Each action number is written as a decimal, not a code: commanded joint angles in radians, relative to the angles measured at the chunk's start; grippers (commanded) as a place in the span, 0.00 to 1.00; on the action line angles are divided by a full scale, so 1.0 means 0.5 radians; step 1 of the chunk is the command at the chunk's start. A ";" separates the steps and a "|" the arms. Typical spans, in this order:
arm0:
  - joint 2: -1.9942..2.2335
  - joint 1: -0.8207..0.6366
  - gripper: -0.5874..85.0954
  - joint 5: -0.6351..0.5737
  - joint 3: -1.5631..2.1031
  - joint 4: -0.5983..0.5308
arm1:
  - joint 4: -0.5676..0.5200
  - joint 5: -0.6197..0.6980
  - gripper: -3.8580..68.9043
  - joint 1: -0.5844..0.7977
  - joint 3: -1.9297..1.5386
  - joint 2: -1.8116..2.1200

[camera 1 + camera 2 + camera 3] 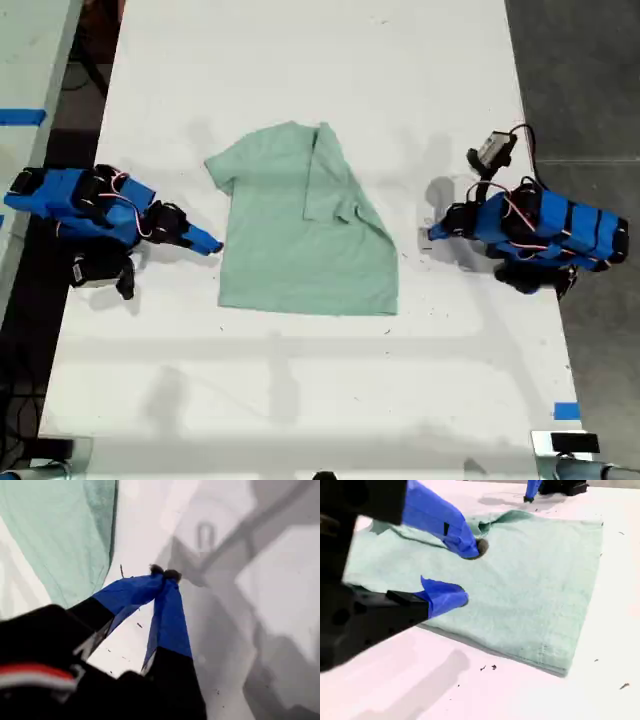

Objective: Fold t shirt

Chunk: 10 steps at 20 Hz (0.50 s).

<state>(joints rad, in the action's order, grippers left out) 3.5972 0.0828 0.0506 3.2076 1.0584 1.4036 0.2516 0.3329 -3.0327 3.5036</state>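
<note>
T shirt (290, 245) folded, underlayer hidden; my first gripper (165, 574) pinched, my second gripper (466, 575) part open.

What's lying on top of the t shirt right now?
Only its own cloth: the t shirt has one side, sleeve included, folded over its middle. Neither gripper rests on it in the exterior view. Whatever lies beneath the folded flap is covered.

T shirt (55, 535) cut off by first wrist view's edge.
</note>
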 commanded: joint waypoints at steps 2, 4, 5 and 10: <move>0.006 -0.500 0.01 -0.190 0.046 -0.242 | 0.006 -0.021 0.06 -0.009 -0.058 0.021; 0.006 -0.463 0.01 -0.190 0.046 -0.258 | 0.006 -0.021 0.06 -0.009 -0.058 0.021; 0.006 -0.463 0.01 -0.190 0.049 -0.255 | 0.006 -0.021 0.06 -0.009 -0.058 0.021; -0.055 -0.571 0.00 -0.285 -0.092 -0.350 | 0.006 -0.025 0.06 -0.003 -0.058 0.021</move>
<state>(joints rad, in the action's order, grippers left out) 3.5941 -0.1457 -0.0430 3.2122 0.9388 1.4036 0.2516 0.3329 -3.0342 3.5036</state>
